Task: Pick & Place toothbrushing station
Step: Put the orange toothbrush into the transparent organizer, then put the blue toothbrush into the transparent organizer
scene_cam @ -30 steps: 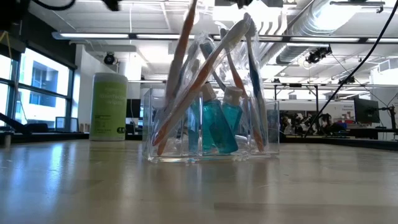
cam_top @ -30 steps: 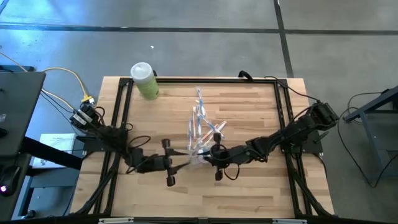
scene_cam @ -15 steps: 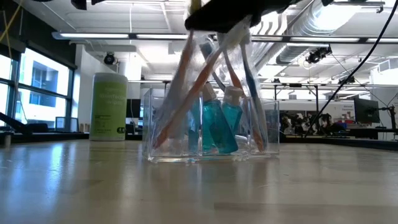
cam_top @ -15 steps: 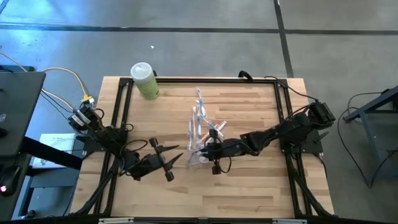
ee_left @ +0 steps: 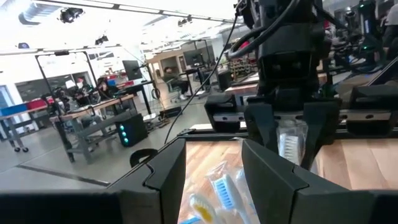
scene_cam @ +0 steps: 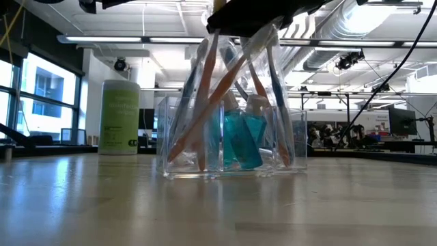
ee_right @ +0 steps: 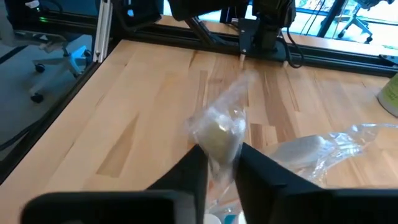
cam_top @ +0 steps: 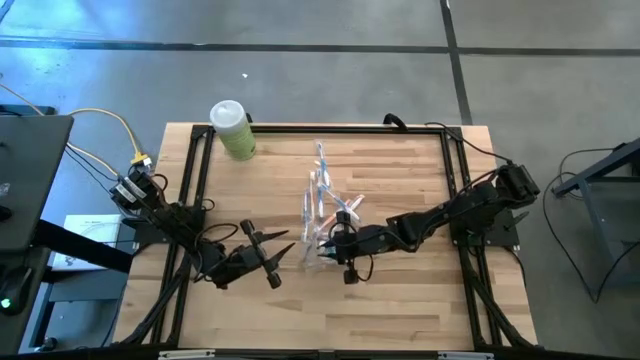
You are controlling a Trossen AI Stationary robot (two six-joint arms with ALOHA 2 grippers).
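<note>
Writing: light-green bottle with white cap (scene_cam: 119, 117), left of the low view, carries a dark label patch too small to read.
Station: small see-through plastic holder (scene_cam: 293, 140) at table centre, with thin clear-white wrapped toothbrushes with teal and orange parts (scene_cam: 220, 102) leaning inside.
Right gripper (ee_right: 219, 163): above the holder, fingers close around 1 wrapped brush head; whether they pinch it, I cannot tell.
Left gripper (cam_top: 283, 249): lower left of the holder, fingers parted, holding nothing.
Hidden: brush tops covered by the dark arm.

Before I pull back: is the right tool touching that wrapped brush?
Touching. The right wrist view shows the right tool with its fingers against the wrapped brush on both sides.
</note>
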